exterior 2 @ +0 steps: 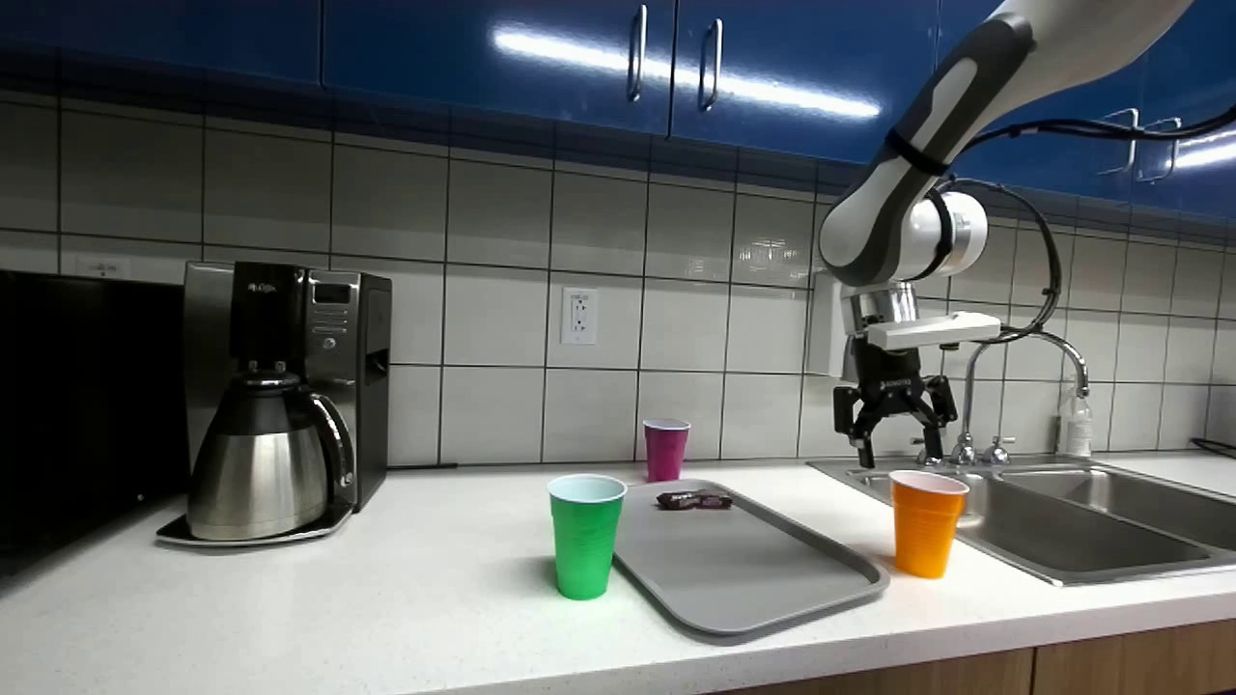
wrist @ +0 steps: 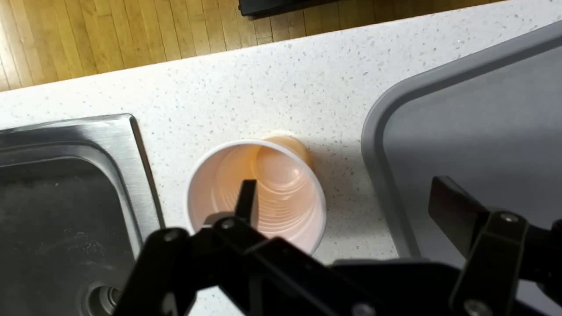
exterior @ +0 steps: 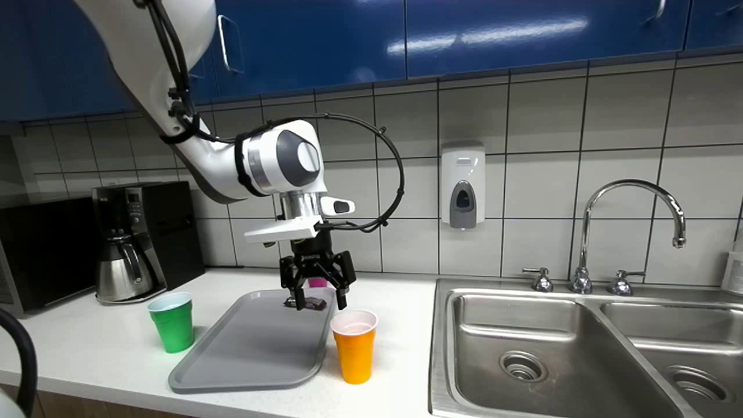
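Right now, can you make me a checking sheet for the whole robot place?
Surface: white speckled counter; gray plastic tray lies on it.
Things: orange plastic cup, upright beside the tray.
Clutter: green plastic cup, purple plastic cup, both upright; small dark wrapped item on the tray.
Gripper: black two-fingered gripper, open, holding nothing, close to the orange plastic cup.
Cables: black cables along the white robot arm, looping out near the wrist.
Surroundings: stainless-steel double sink, blue cabinets, black-and-silver coffee maker.
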